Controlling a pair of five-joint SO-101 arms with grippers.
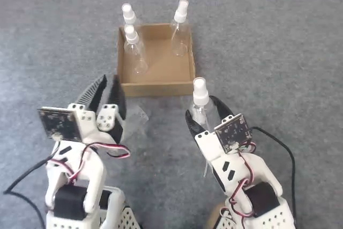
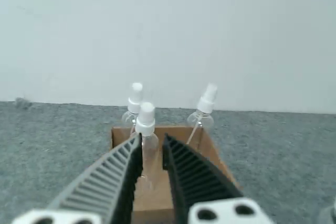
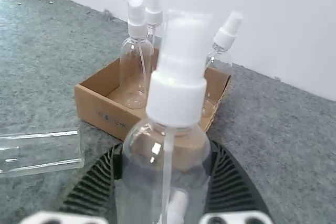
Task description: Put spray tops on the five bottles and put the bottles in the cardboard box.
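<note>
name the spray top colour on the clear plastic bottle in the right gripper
White spray top, right wrist view best.

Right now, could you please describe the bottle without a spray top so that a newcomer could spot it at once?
Find the cardboard box in the middle of the grey carpet. Just in front of its near left corner, beside the left hand, lies a clear bottle. Unlike the other bottles, which stand upright with white spray tops, it lies on its side, uncapped.
</note>
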